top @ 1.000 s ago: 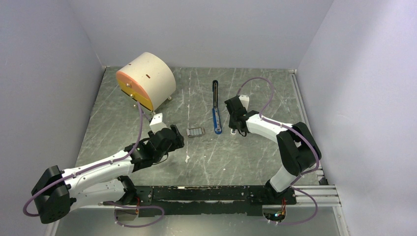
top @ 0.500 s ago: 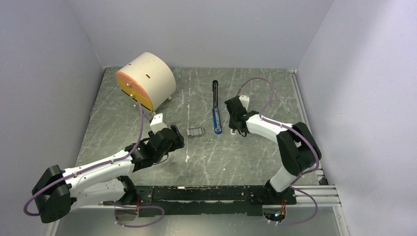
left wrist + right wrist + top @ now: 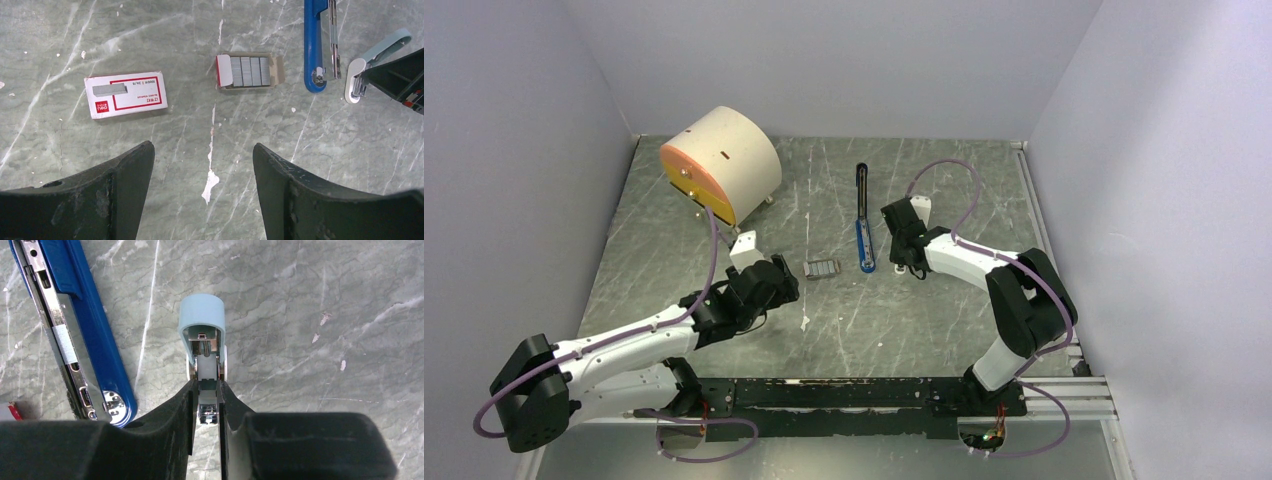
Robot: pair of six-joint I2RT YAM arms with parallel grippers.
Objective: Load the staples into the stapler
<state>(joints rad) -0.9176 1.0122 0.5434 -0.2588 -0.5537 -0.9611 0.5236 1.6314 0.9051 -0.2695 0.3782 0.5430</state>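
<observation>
The stapler [image 3: 864, 240], slim and blue with black parts, lies opened out on the table; its blue end shows in the left wrist view [image 3: 314, 45] and beside my right fingers [image 3: 75, 330]. The staples [image 3: 821, 268] sit as grey strips in a small open card tray [image 3: 250, 71], just left of the stapler. My left gripper [image 3: 782, 280] hovers open a little short of them, nothing between its fingers [image 3: 202, 147]. To the right of the stapler's near end, my right gripper [image 3: 906, 258] is slightly open over a light-blue and white oblong piece [image 3: 202, 340].
A red-and-white staple box [image 3: 126, 94] lies left of the staples. A cream drum with an orange face [image 3: 721, 165] stands at the back left. Grey walls close in the table on three sides.
</observation>
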